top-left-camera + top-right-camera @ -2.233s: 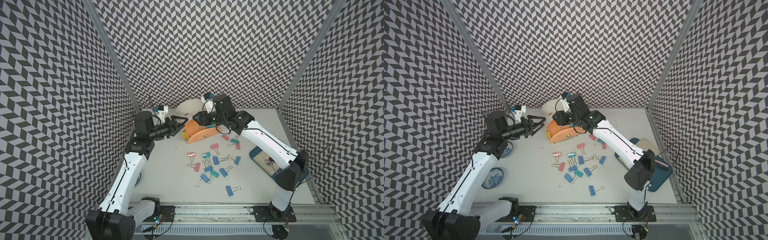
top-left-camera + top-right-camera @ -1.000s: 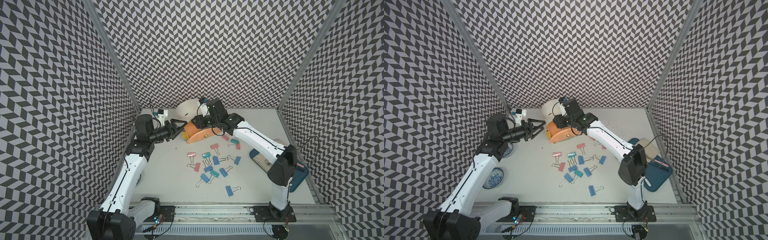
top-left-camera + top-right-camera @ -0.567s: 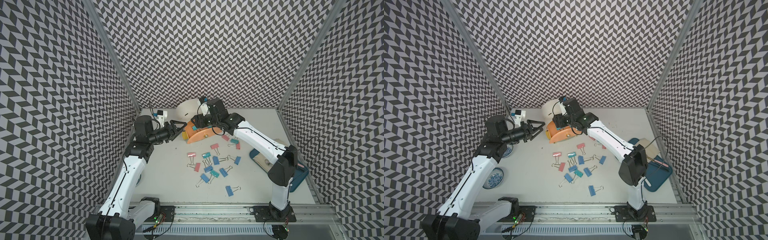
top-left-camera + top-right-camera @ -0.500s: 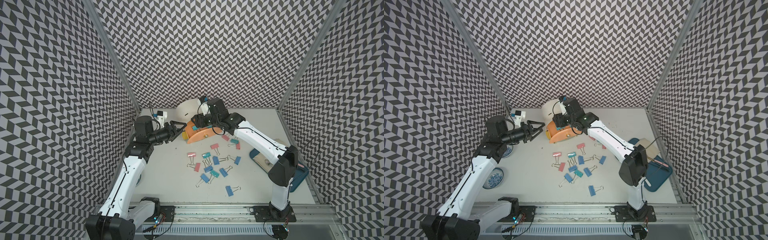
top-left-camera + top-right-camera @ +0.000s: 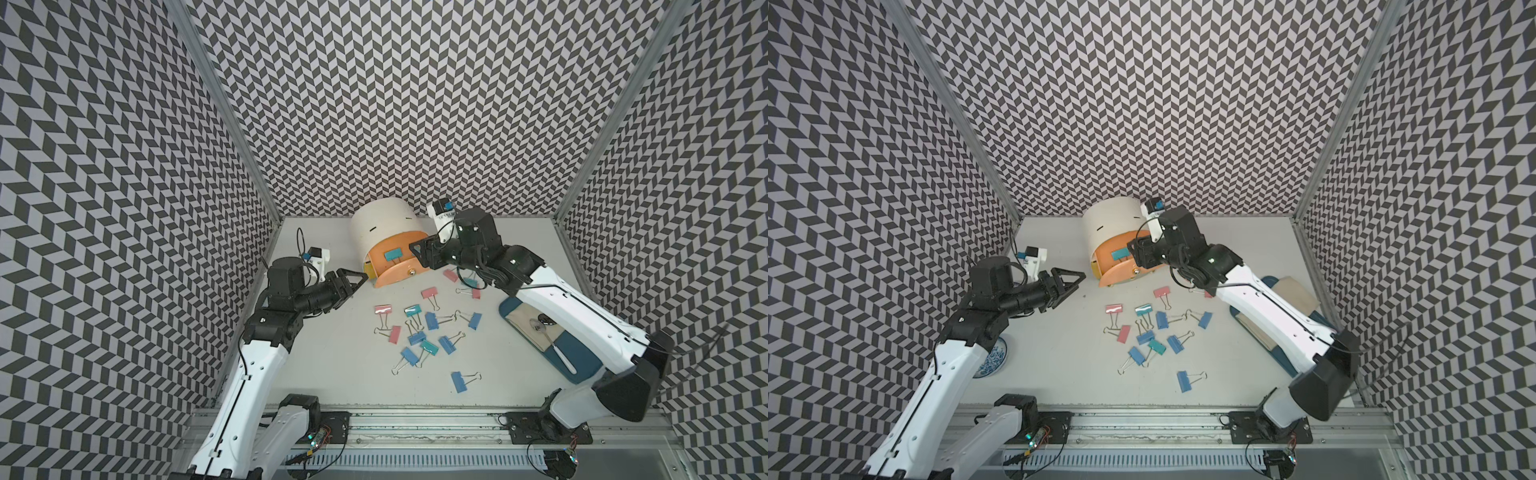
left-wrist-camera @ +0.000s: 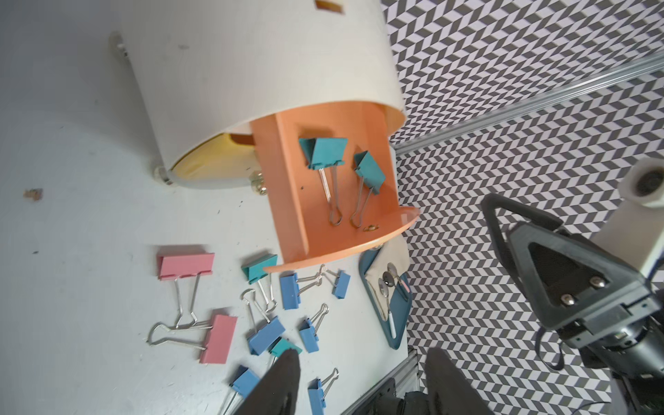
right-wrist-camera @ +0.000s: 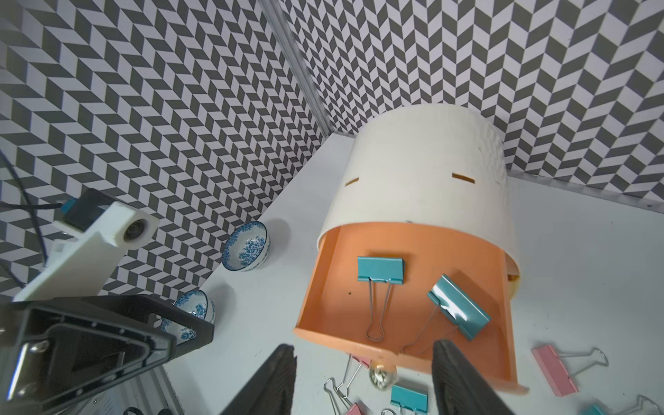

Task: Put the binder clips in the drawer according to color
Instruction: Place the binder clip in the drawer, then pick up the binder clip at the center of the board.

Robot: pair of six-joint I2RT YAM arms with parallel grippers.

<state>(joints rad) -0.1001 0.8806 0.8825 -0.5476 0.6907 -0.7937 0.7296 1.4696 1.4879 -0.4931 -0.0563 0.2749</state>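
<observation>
Sorting is at an early stage, by my judgement. Two teal binder clips with silver wire handles (image 7: 381,268) lie on the floor of the orange pulled-out drawer (image 5: 400,275). That drawer projects from a cream cylindrical cabinet (image 5: 382,224) at the back of the pale grey table (image 5: 332,374). The other binder clips (image 5: 424,328), pink, teal and blue, lie scattered on the table in front of the drawer, none in either claw.

Right gripper (image 5: 417,254): poised over the drawer's front edge, jaws spread, with nothing between them in the right wrist view.

Left gripper (image 5: 356,284): held level just beside the drawer, apart from it, jaws likewise spread and empty.

Step in hand, as assessed: between clips, with the teal batch under way.

The next move calls for an arm to go to a loose teal clip (image 5: 412,310) near the middle of the scatter, straddle its body and close. Wire handles of neighbouring clips cross close by, so a clean pinch on the body alone is advised.

Pink and blue presumably need another compartment. A yellow drawer (image 6: 215,158) shows beneath the orange one and appears pushed in.
</observation>
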